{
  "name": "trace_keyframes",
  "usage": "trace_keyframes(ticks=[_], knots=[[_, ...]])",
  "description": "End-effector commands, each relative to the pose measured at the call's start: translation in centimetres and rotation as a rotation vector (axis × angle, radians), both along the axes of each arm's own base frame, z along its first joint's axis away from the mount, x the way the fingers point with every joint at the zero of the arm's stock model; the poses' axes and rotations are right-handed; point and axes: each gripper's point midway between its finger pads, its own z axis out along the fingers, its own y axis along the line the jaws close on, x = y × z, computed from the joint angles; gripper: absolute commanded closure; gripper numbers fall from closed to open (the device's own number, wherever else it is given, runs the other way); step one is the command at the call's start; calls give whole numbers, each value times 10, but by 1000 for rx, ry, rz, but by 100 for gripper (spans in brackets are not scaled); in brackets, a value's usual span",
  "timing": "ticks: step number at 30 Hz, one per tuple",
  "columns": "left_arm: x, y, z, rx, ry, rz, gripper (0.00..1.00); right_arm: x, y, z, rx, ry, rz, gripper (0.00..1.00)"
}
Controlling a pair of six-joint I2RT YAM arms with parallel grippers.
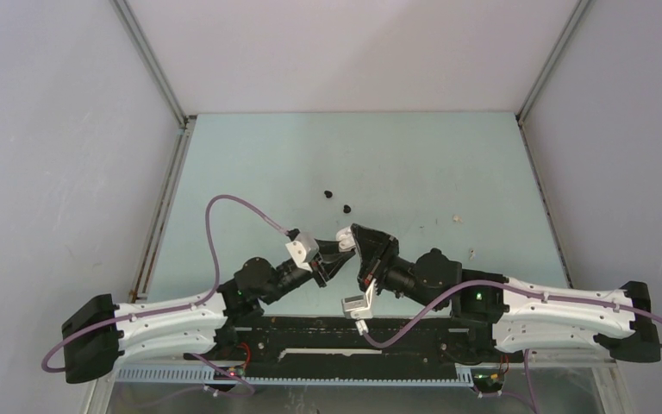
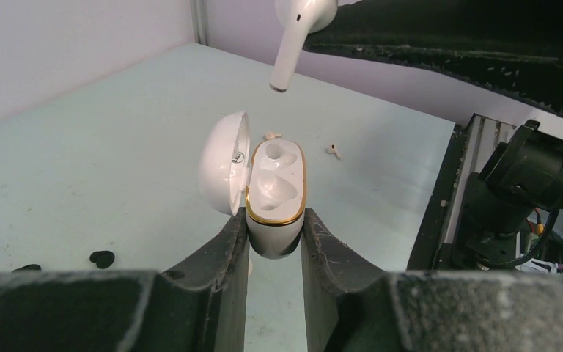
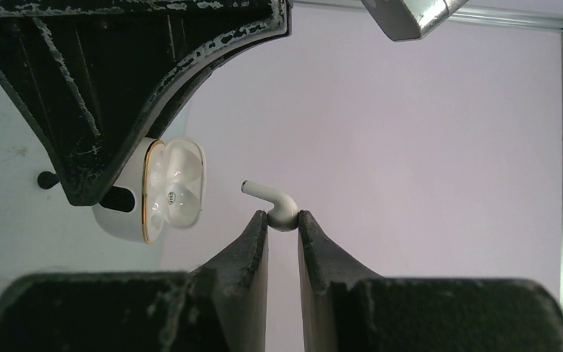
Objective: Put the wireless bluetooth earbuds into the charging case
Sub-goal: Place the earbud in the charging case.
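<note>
Your left gripper [image 2: 275, 231] is clamped on the case [image 2: 273, 187], whose lid is open. Your right gripper [image 3: 284, 220] pinches a white earbud [image 3: 277, 205] by its head, with the stem aimed at the case, near but apart. Two black buds [image 1: 328, 194] lie on the table [image 1: 440, 164].

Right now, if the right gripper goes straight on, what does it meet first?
Likely nothing close: past the right gripper and its earbud the wrist view shows only pale wall. The open charging case in the left gripper sits off to one side; depth unclear.
</note>
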Motion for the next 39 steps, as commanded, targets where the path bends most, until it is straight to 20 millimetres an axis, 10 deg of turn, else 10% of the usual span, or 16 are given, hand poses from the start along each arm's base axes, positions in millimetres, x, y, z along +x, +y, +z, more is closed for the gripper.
trace_keyframes(ticks=[1,39], knots=[[1,2,11,-13,-63,24,100,-5,1,13,49,-49,19,100],[-11,-3,18,-10,-111,-22,100,-13,1,-31,-84,-28,42,100]])
